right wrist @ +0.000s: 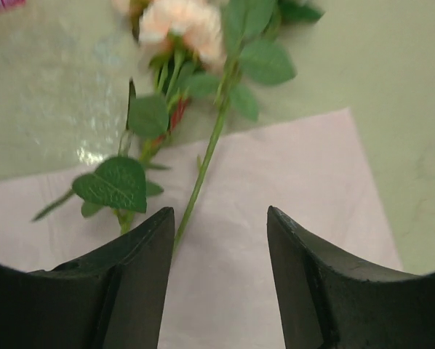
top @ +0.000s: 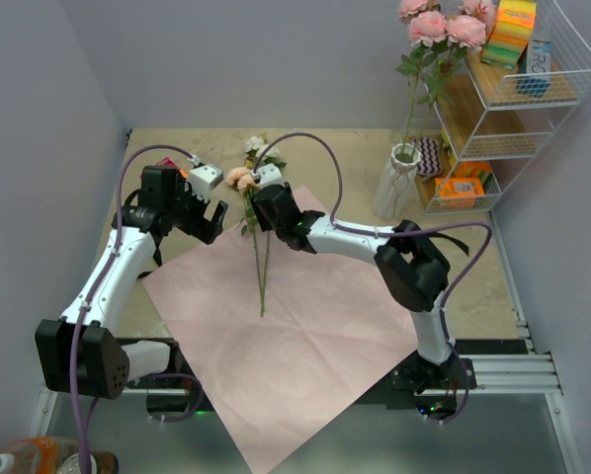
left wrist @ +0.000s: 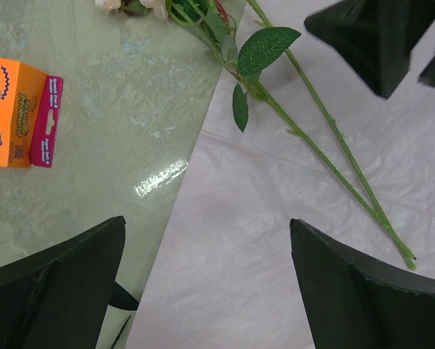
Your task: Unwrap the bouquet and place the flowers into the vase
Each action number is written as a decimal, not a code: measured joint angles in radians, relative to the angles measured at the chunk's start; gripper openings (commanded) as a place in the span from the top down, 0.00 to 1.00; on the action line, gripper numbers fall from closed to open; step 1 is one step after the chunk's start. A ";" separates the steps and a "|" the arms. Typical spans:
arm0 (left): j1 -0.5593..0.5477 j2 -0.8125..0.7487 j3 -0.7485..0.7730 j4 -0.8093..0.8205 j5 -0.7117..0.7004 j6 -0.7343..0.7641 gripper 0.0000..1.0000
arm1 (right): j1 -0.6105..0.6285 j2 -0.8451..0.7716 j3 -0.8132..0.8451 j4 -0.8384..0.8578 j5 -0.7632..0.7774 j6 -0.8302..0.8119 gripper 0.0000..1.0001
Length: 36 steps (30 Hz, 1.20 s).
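jaws of the left gripper (top: 211, 217) stand wide apart over the far left of the table (left wrist: 116, 94), nothing between them. orange box (left wrist: 17, 113) lies on the bare surface to its left in the wrist view. pink paper sheet (top: 305, 336) lies unfolded and flat across the middle, near corner reaching past the arm bases. flowers (top: 261, 267): 2 green stems side by side on the sheet, leaves and peach and white heads (top: 242, 179) on the table past its far edge. right gripper (top: 261, 212) is low over those stems near the leaves. its jaws are apart, not clamped. 1 stem runs just beside a finger (right wrist: 141, 276); contact cannot be told. vase (top: 395, 188) stands upright at right, well apart from the stems, holding several pink roses (top: 439, 27). white wire rack (top: 518, 109) is just beside it.
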 measured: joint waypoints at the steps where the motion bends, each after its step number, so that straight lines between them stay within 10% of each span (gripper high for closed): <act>1: 0.001 0.000 0.000 0.000 0.000 0.000 0.01 | -0.002 0.032 0.011 -0.024 -0.023 0.016 0.43; 36: 0.010 -0.011 0.000 0.001 -0.001 0.019 0.01 | -0.116 0.453 0.491 -0.262 -0.198 0.229 0.65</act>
